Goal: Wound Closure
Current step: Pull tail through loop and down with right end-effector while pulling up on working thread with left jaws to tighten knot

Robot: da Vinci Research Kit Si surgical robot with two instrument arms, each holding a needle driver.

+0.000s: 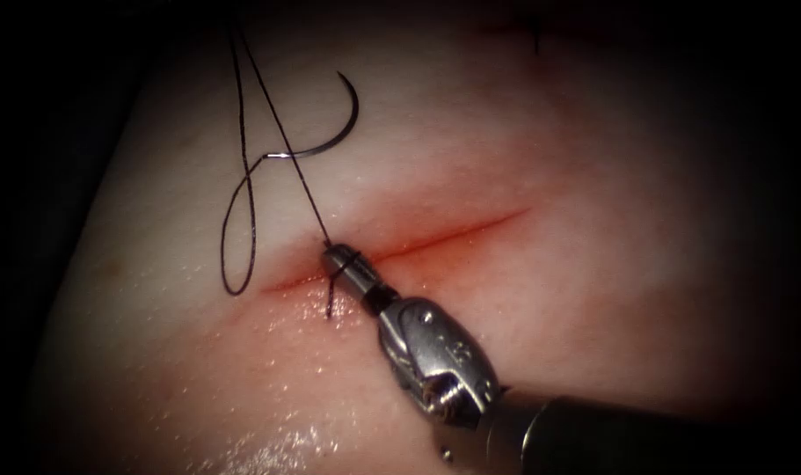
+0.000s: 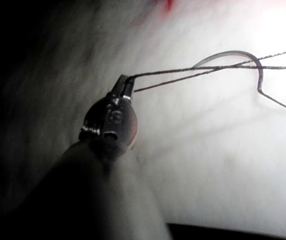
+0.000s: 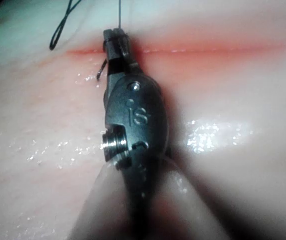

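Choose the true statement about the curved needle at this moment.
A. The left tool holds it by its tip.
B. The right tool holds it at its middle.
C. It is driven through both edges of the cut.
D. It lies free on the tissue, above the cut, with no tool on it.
D. The needle lies free on the tissue above the cut; the right tool is shut on the thread at the cut, and the left tool holds thread too.

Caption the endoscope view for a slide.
Right tool shut on the thread at the cut; needle lies free on the tissue, upper left.
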